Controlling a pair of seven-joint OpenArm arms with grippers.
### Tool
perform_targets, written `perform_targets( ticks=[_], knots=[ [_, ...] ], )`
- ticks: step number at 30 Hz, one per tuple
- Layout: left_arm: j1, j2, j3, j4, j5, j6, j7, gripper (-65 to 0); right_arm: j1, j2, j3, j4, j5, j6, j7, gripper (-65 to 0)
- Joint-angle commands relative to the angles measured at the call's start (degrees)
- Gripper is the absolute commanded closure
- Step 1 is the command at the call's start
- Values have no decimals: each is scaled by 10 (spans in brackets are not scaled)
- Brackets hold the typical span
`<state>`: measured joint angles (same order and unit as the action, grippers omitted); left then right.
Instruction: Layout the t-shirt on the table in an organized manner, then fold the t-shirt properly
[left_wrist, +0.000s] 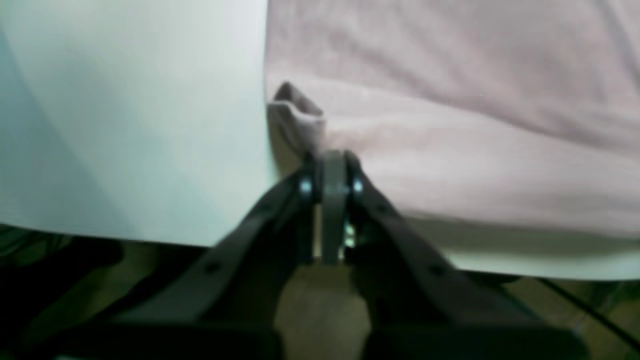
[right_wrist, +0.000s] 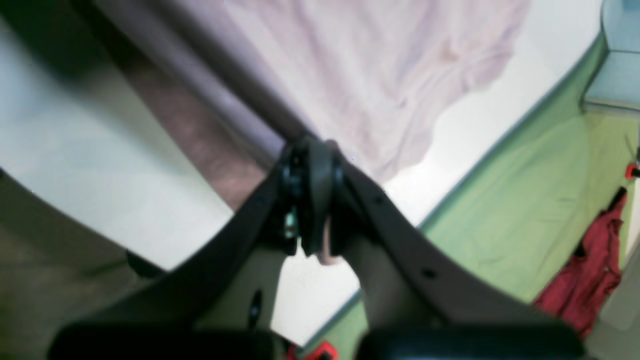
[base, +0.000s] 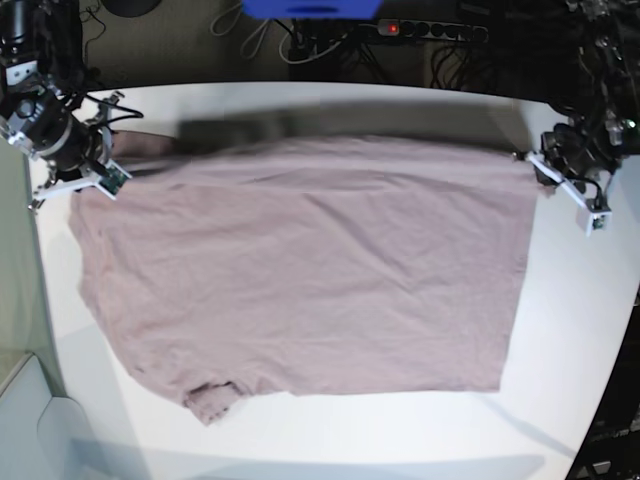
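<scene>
The mauve-pink t-shirt (base: 310, 260) lies spread wide over the white table (base: 570, 330), its far edge stretched between my two grippers. On the base view's right, my left gripper (base: 532, 160) is shut on the shirt's far corner. The left wrist view shows its fingers (left_wrist: 334, 160) pinching a small bunched fold of t-shirt (left_wrist: 450, 110) beside bare table (left_wrist: 125, 125). On the base view's left, my right gripper (base: 128, 148) is shut on the opposite far corner. In the right wrist view that gripper (right_wrist: 317, 150) clamps pink cloth, and the t-shirt (right_wrist: 380, 75) hangs away from it, rumpled.
A sleeve (base: 210, 400) sticks out, crumpled, at the near left hem. Beyond the table's far edge lie a power strip (base: 420, 30) and cables. The right wrist view shows green floor (right_wrist: 525, 200) and a red cloth (right_wrist: 595, 270) past the table edge.
</scene>
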<state>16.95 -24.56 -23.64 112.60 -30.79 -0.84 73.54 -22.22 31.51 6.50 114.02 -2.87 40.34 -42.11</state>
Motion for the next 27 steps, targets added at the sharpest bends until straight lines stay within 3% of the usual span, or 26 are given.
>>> perform_targets(
  ticks=[1,8,27],
  knots=[
    [-6,-9,1,9,-3,4,-6,-2,-9,8,-7,12,2,-3,5,0],
    [-12,-12,3,5,-3,4,26,-2,-65,73,-107,12,1,-3,5,0],
    [-10,-32,34,5,4,4,29,-2,-68,73,-111,12,1,-3,5,0]
  ],
)
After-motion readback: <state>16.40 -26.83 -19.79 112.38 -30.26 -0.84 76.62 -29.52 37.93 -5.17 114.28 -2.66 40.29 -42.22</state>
